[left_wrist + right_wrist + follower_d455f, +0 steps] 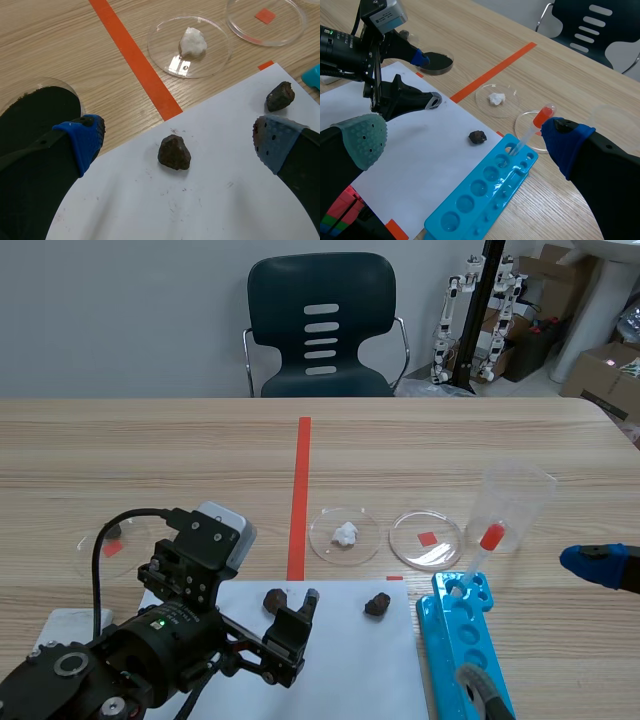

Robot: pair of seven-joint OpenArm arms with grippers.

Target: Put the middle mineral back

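Two dark brown minerals lie on a white paper sheet (340, 660). The left one (174, 152) sits on the paper between the spread fingers of my left gripper (177, 132), untouched by either pad; it shows as (275, 598) in the scene view. The other dark mineral (377, 604) lies further right, also seen as (478, 136). A white mineral (345, 534) rests in a clear dish (322, 540). Beside it stands an empty dish (440, 550) over a red mark. My right gripper (465, 140) hangs open to the right of the paper.
A blue well tray (470, 650) lies right of the paper, with a red-bulbed pipette (485, 545) leaning on it. Behind stands a clear plastic cup (512, 502). Another dish (88, 545) sits at the far left. A chair (320, 325) stands beyond the table.
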